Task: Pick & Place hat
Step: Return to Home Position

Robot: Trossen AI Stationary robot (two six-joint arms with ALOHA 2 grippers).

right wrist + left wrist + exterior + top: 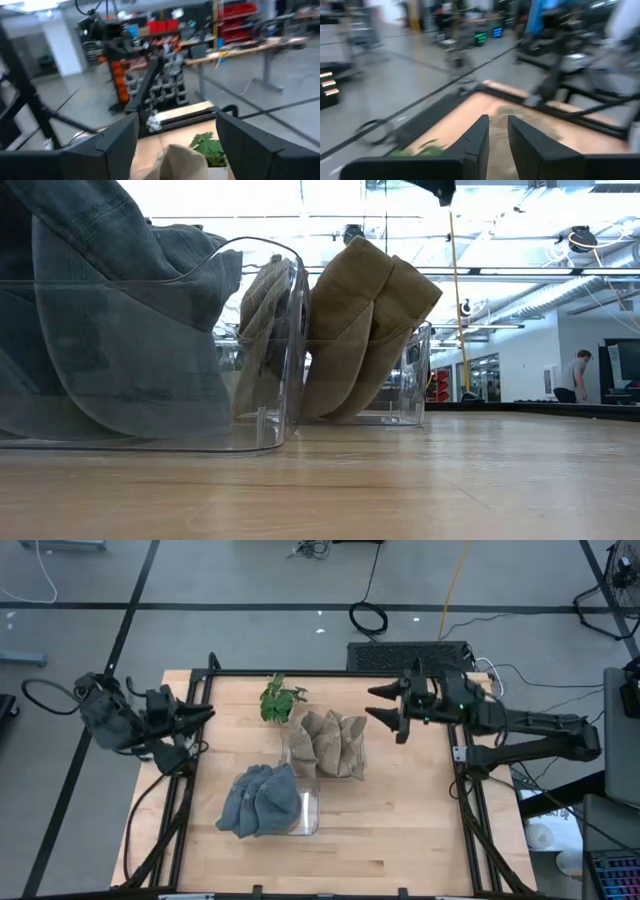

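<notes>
Person (577,376) visible low view only; plant (281,698) overhead.

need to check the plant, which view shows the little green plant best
The high view: the green plant shows whole at the table's far edge, beside the tan hats' bin. The right wrist view catches its leaves; the left wrist view only a green blur; the low view doesn't show it.

Wooden table (400,830), black frame round edge. Two clear bins near centre: tan-hat bin (327,745) at 12 o'clock, blue-hat bin (300,812) at 7 o'clock, corners nearly touching. Small plant (279,700) at 11 o'clock.
</notes>
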